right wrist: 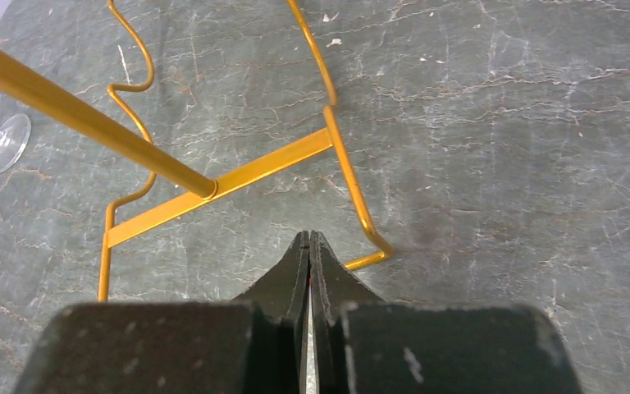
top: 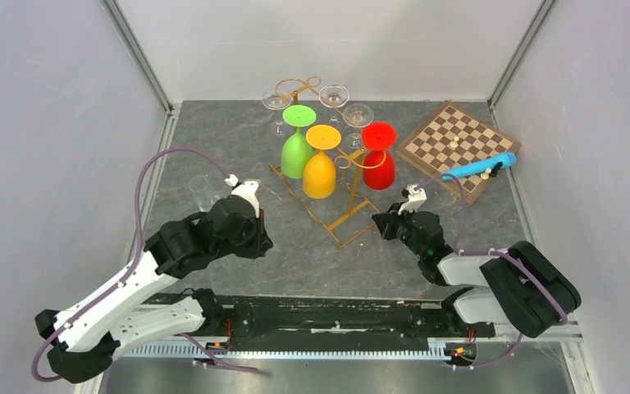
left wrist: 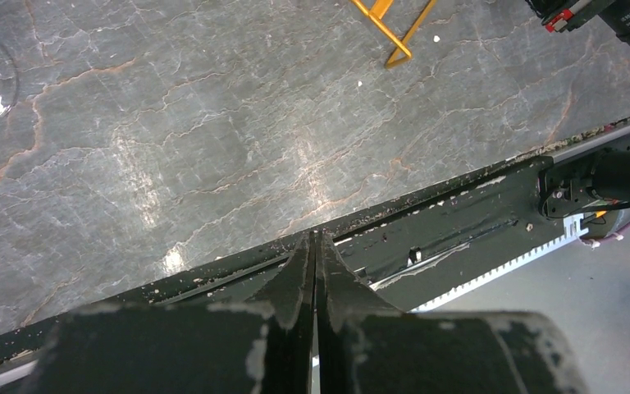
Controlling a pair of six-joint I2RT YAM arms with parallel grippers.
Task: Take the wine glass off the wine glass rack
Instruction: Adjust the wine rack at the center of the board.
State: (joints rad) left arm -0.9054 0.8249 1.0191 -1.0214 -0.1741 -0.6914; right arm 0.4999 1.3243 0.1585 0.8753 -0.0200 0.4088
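Observation:
The gold wine glass rack (top: 346, 215) stands mid-table. Upside down from its hooks hang a green wine glass (top: 296, 152), an orange one (top: 319, 172) and a red one (top: 378, 168), with clear glasses (top: 334, 95) behind them. Another clear glass (top: 199, 185) stands on the table left of the rack; its foot (right wrist: 8, 141) shows in the right wrist view. My left gripper (left wrist: 313, 238) is shut and empty, high over the table's near edge, left of the rack base (left wrist: 390, 34). My right gripper (right wrist: 308, 236) is shut and empty just short of the rack's base corner (right wrist: 369, 234).
A chessboard (top: 458, 148) with a few pieces lies at the back right, and a blue tool (top: 480, 167) rests on its near edge. Grey side walls close in the table. The black mounting rail (left wrist: 459, 222) runs along the near edge.

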